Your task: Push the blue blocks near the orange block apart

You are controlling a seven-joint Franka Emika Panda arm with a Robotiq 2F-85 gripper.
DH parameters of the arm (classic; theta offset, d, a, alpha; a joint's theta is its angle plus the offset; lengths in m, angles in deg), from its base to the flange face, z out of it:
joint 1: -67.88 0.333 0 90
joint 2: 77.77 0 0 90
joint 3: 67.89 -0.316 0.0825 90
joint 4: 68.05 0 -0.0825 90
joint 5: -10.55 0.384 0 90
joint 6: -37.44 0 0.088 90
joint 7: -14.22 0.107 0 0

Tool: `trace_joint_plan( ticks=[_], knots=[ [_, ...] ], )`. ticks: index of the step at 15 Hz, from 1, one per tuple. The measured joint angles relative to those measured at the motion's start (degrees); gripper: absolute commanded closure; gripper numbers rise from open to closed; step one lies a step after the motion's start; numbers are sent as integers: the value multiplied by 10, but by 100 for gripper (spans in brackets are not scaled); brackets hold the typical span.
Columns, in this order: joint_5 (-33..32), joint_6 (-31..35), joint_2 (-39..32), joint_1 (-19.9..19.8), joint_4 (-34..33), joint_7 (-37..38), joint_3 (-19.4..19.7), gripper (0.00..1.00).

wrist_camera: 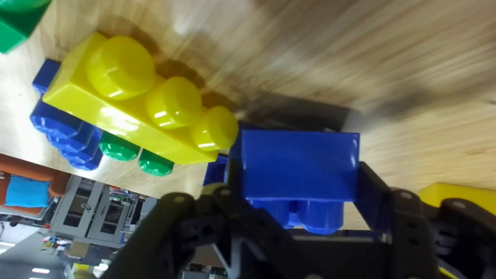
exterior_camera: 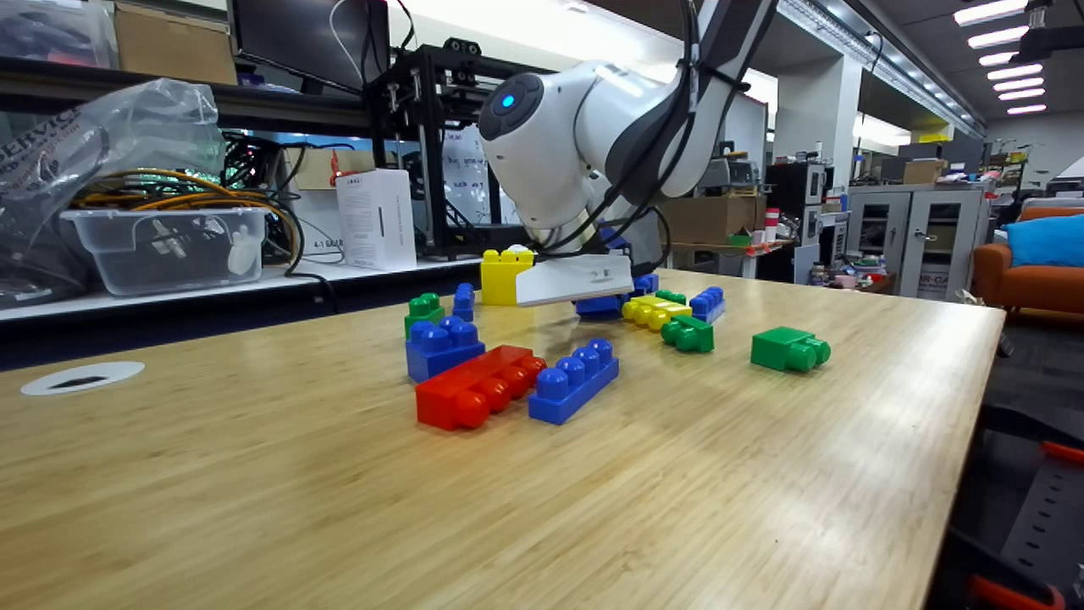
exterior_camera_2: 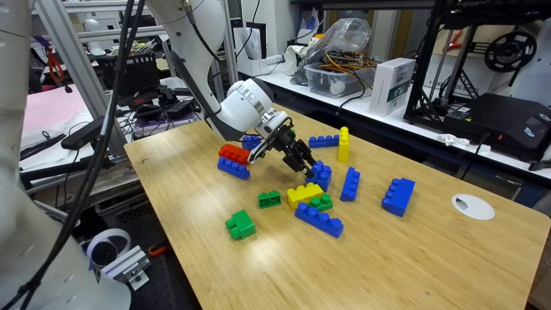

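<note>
The red-orange block (exterior_camera: 474, 385) lies with studs sideways in both exterior views (exterior_camera_2: 234, 153). A blue block (exterior_camera: 576, 383) stands close along its studded side, and also shows in an exterior view (exterior_camera_2: 233, 168). Another blue block (exterior_camera: 442, 349) stands close on its opposite side (exterior_camera_2: 251, 142). My gripper (exterior_camera_2: 311, 168) is away from these, its fingers on both sides of a chunky blue block (wrist_camera: 300, 166), touching it. That block also shows at the fingertips in an exterior view (exterior_camera_2: 323, 174). I cannot tell if it is lifted. The red-orange block is out of the wrist view.
A yellow brick (exterior_camera_2: 304, 194) lies near the held block, with a green brick (exterior_camera_2: 321, 202) and a long blue block (exterior_camera_2: 319, 220) beside it. More blue blocks (exterior_camera_2: 351, 184) (exterior_camera_2: 399, 196) (exterior_camera_2: 323, 141) and a tall yellow brick (exterior_camera_2: 343, 145) stand around. Green bricks (exterior_camera_2: 241, 224) (exterior_camera_2: 269, 199) lie nearby.
</note>
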Motion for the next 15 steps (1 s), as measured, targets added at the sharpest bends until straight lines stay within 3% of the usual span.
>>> trace_joint_plan(
  ticks=[11,12,15],
  knots=[
    [-38,-25,-16,-6,-10,34,3,53],
    [-39,-26,-17,-7,-10,37,3,8],
    [-39,-29,-19,-11,-11,41,3,0]
  ],
)
